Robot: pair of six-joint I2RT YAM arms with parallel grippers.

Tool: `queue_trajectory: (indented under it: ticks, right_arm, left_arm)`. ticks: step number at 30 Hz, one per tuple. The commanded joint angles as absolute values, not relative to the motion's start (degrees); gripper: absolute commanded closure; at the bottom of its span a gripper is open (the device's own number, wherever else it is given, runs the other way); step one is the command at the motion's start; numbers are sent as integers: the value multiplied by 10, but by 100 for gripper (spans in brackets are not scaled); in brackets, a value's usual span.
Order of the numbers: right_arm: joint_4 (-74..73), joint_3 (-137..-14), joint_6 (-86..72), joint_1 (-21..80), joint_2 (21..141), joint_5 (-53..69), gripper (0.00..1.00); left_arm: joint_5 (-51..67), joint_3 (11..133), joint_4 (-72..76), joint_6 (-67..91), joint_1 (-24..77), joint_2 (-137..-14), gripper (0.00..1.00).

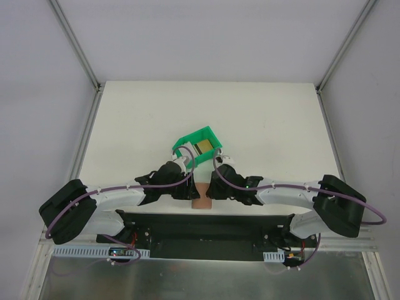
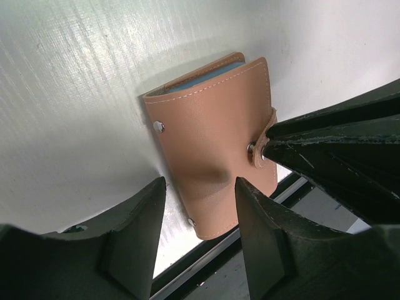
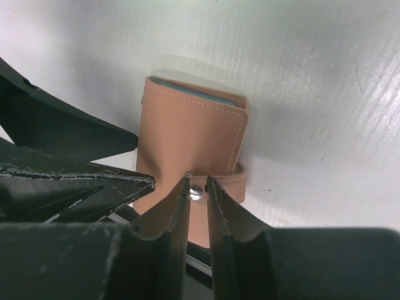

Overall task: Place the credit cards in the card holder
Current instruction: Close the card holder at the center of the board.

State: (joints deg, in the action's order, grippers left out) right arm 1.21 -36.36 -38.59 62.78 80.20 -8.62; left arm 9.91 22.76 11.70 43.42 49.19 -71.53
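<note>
left pincer [image 2: 200, 187]: fingers apart | right pincer [image 3: 198, 187]: fingers nearly together

Tan card holder [image 2: 212, 150], folded shut, flat, gold card [image 1: 202, 148] apart

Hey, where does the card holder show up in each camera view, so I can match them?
Top external: card holder low in the centre, at the table's near edge.
Left wrist: centre.
Right wrist: centre, slightly left.
Shared landmark: its snap tab, seen in both wrist views.
</note>
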Motion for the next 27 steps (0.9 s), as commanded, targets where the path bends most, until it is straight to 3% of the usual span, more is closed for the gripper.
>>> queue_trajectory:
  ticks: [1,10,27]
  right_arm:
    - [4,-364,-394,632,774,-105,80]
    - [3,-346,-409,633,756,-113,79]
    - [-3,-359,-407,633,782,-85,81]
  left_arm:
    - [76,224,66,417,497,-724,51]
    - [66,234,63,385,497,-718,47]
    - [66,243,57,388,497,-768,53]
